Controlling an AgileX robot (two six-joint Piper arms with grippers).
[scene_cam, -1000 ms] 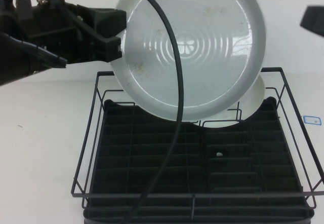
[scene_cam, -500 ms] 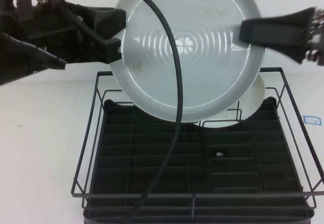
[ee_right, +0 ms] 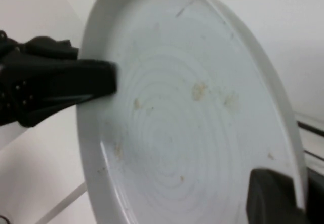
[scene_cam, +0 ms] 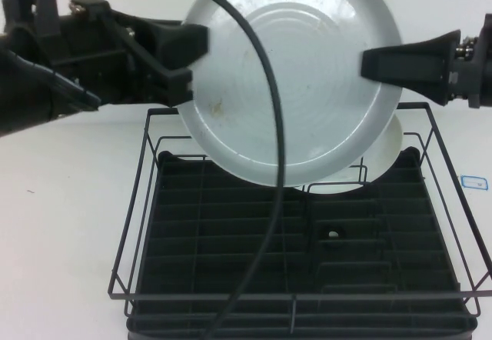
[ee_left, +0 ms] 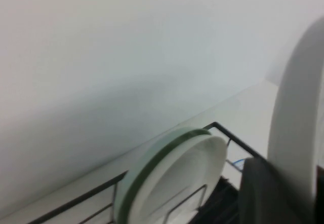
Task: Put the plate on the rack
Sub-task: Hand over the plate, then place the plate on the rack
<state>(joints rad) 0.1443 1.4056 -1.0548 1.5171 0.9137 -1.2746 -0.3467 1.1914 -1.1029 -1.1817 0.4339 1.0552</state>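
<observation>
The pale grey-white plate with faint rings and brown specks is held upright above the back of the black wire rack. My left gripper is opening at its left rim; in the left wrist view one finger lies against the plate's edge. My right gripper is at the plate's right rim, its jaws astride the rim and closed on it. In the right wrist view the plate's face fills the frame, with my right finger on it and the left gripper opposite.
A green-edged plate with a white face stands in the rack's back right dividers; it also shows in the left wrist view. A black cable hangs across the high view in front of the plate and rack. A small blue-edged label lies right of the rack.
My right gripper came in from the right and took the plate's right rim. The left gripper and plate shifted slightly right, and the plate tilted a little.
</observation>
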